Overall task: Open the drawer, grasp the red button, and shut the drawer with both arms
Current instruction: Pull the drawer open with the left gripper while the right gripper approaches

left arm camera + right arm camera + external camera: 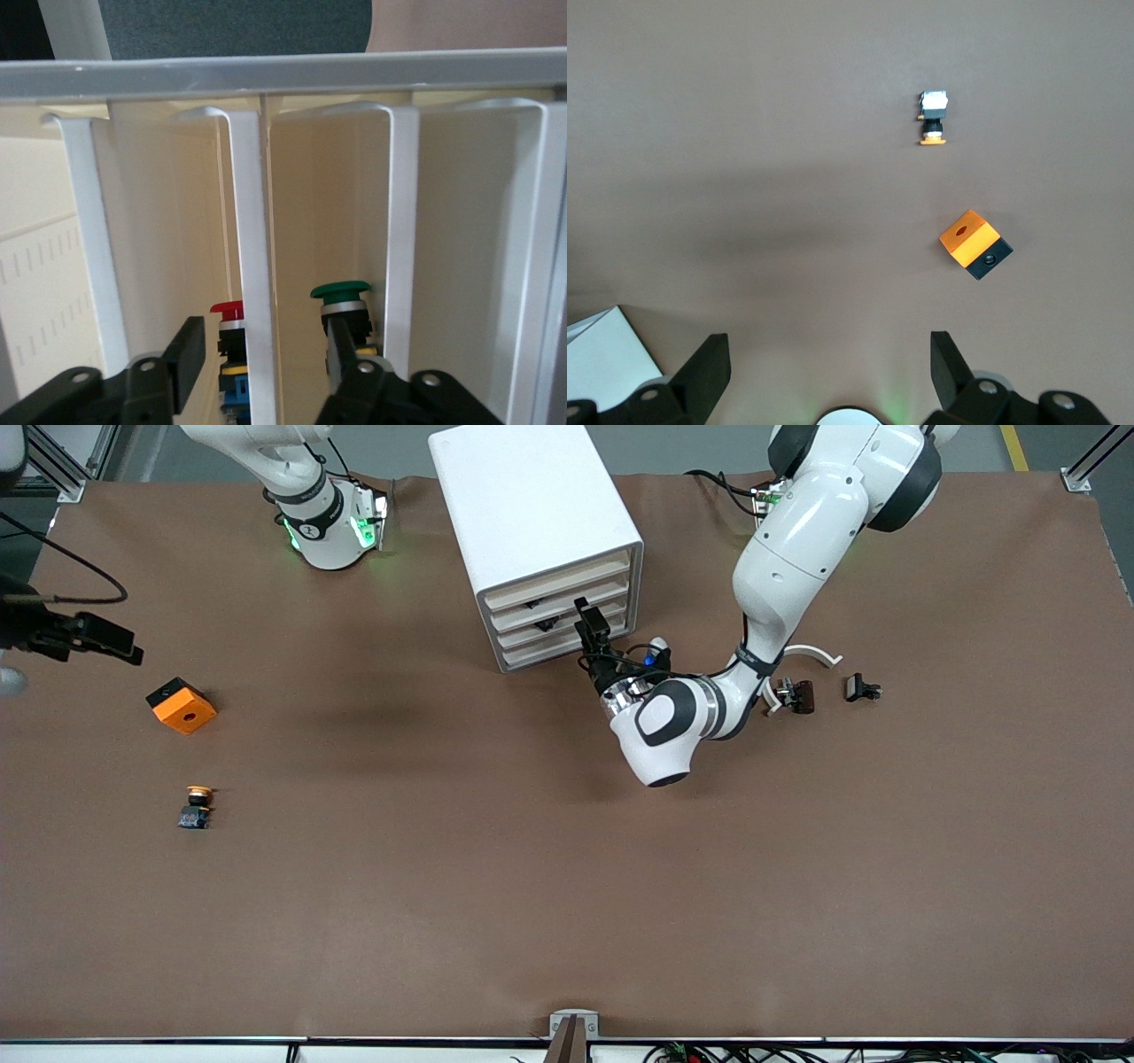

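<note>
Apparently button (228,311) inside drawer (252,257), between open left pincer (266,367) fingers.

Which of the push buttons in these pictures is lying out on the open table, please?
The yellow-orange-capped button, on the table near the orange cube; the red-capped button and green-capped button sit inside the cabinet.

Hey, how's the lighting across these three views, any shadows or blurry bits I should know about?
Front view: even overhead light, a soft broad shadow on the brown table beside the orange cube. Left wrist view: the left gripper sits so close to the cabinet that the black fingers look soft, while the red button reads clearly. Right wrist view: sharp, with a diffuse dark band over the table.
</note>
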`<state>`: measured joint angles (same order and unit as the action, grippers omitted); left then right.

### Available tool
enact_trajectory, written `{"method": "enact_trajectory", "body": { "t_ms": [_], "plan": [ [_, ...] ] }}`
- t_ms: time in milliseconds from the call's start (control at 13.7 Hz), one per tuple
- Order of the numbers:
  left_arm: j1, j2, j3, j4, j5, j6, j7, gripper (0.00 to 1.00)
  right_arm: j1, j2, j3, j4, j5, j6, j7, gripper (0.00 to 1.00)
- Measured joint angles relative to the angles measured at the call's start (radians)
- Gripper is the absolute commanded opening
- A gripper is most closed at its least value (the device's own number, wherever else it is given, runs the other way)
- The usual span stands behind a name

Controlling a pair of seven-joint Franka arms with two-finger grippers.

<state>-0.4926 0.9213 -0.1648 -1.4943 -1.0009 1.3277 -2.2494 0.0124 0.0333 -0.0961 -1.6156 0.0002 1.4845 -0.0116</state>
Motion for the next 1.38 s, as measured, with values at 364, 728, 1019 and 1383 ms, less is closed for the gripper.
{"method": "enact_trajectory", "body": {
  "t_ms": [364, 728, 1019, 1383],
  "plan": [
    [-0.004, 0.0, 0.001, 0.001, 0.0, 0.0, -0.019, 0.21, -0.001, 0.034, -0.002, 0.012, -0.002, 0.0, 0.0, 1.0],
    [-0.017, 0.0, -0.001, 0.002, 0.0, -0.001, -0.02, 0.08, -0.015, 0.035, -0.003, 0.013, -0.002, -0.002, 0.0, 1.0],
    [-0.021, 0.0, 0.002, 0.004, -0.001, -0.003, -0.022, 0.0, -0.017, 0.037, -0.003, 0.013, -0.002, -0.002, 0.0, 1.0],
    [0.004, 0.0, 0.028, 0.034, -0.002, -0.003, -0.022, 0.0, -0.014, 0.044, 0.002, 0.013, -0.001, -0.004, 0.087, 1.0]
  ]
}}
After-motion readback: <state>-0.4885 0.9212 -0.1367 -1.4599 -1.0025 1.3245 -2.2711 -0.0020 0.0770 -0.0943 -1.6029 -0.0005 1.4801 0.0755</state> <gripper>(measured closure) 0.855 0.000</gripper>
